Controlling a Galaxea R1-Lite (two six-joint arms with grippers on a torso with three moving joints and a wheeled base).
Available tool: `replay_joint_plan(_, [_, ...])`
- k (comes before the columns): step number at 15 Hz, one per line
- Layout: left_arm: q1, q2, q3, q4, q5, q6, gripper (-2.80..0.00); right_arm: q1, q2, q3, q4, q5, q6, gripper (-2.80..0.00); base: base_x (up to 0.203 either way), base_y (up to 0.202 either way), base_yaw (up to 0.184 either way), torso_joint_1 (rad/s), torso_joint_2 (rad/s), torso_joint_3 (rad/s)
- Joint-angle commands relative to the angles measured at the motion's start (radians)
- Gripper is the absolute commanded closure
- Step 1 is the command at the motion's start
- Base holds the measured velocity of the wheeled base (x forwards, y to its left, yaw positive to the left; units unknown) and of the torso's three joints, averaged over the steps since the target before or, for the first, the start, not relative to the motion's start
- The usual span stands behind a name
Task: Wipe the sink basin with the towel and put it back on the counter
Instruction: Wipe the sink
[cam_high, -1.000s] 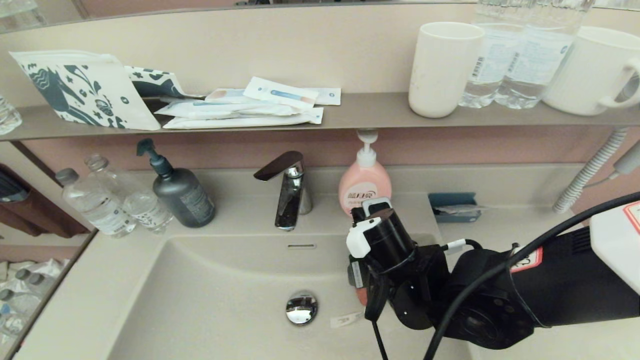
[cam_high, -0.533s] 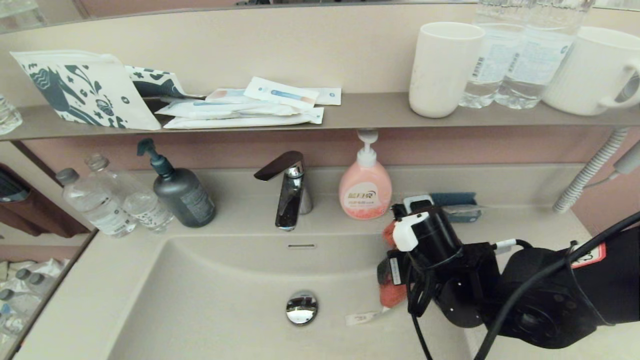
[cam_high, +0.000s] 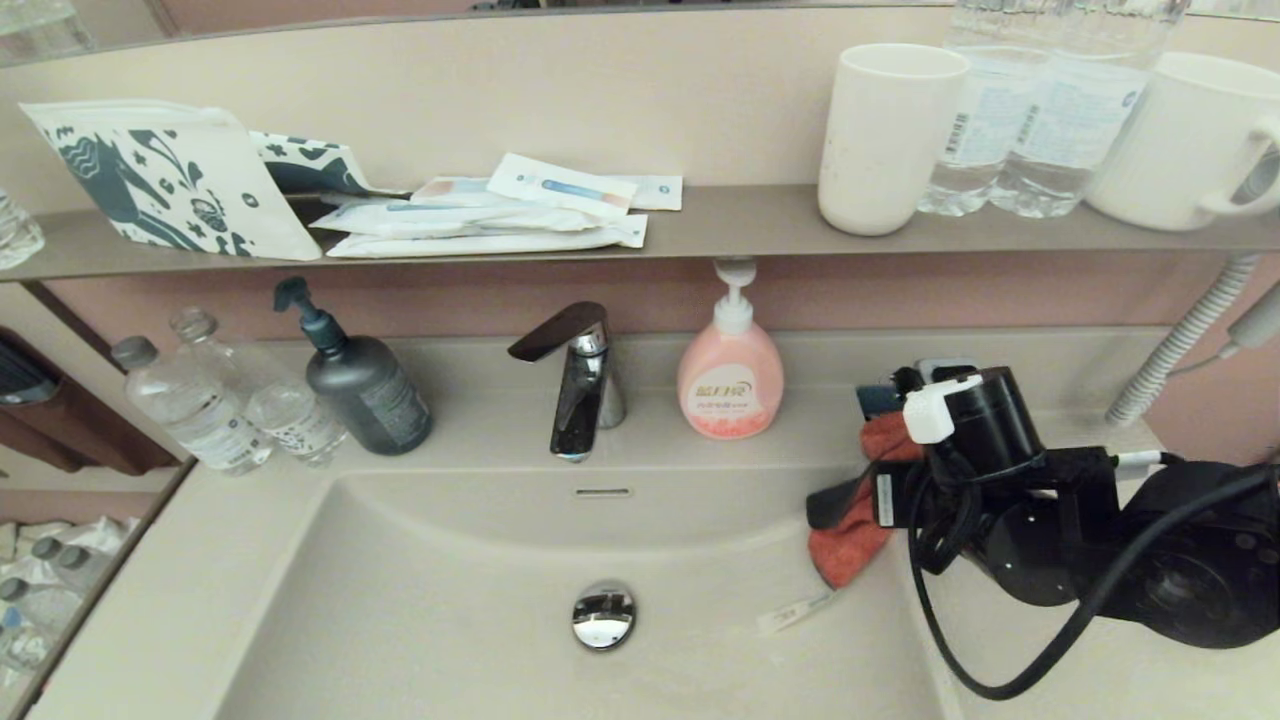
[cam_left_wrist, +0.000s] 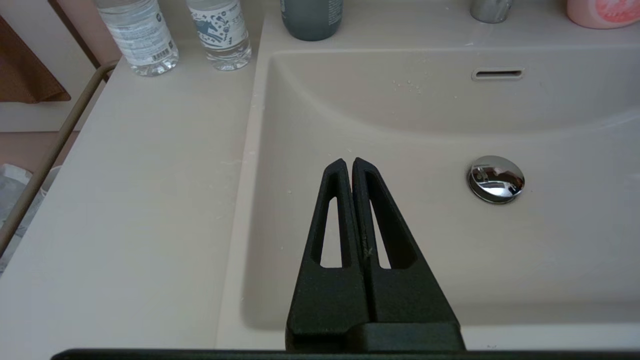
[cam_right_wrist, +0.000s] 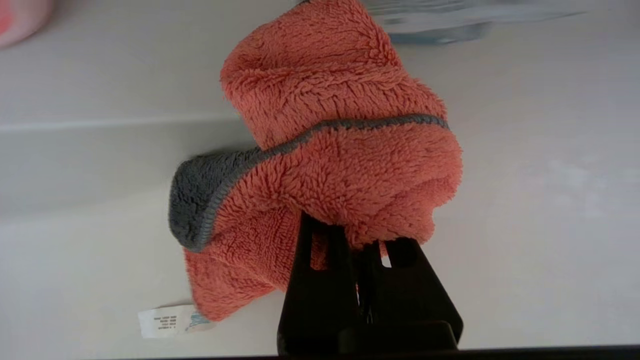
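My right gripper (cam_high: 858, 500) is shut on the orange-coral towel (cam_high: 848, 548), a fuzzy cloth with dark grey edging. It holds the towel over the right rim of the beige sink basin (cam_high: 440, 600), where basin meets counter (cam_high: 1150, 692). In the right wrist view the towel (cam_right_wrist: 340, 150) bunches over the right gripper (cam_right_wrist: 357, 236) and hides its tips. The towel's white tag (cam_high: 795, 611) hangs down inside the basin. The chrome drain plug (cam_high: 603, 615) and slot overflow (cam_high: 603, 492) lie bare. My left gripper (cam_left_wrist: 348, 162) is shut and empty above the basin's (cam_left_wrist: 425, 240) near left side, out of the head view.
A pink soap pump bottle (cam_high: 730, 377), the faucet (cam_high: 578, 380), a dark pump bottle (cam_high: 362, 388) and two water bottles (cam_high: 215, 402) stand behind the basin. A blue tray (cam_high: 878, 399) sits just behind the right gripper. The shelf (cam_high: 740, 232) above carries cups and packets.
The right arm has carried the towel to the right, from beside the drain plug to the basin's right rim. The towel's tag trailed along with it.
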Motion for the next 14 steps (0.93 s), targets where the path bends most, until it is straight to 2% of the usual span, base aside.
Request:
replay_joint_plan(1, [0.000,0.001,0.000,0.000,0.001,0.000,0.00,-0.023,-0.069,0.024,0.002,-0.001,-0.008,0.00,0.000,0.000,0.000,0.000,0.00,0.000])
replay_joint_plan(6, [0.000,0.001,0.000,0.000,0.001,0.000,0.00,-0.065,-0.142,0.073,0.003,0.011,-0.032,0.00,0.000,0.000,0.000,0.000,0.00,0.000])
replay_joint_plan(14, [0.000,0.001,0.000,0.000,0.001,0.000,0.00,-0.060,-0.201,0.101,0.015,0.024,-0.045,0.00,0.000,0.000,0.000,0.000,0.00,0.000])
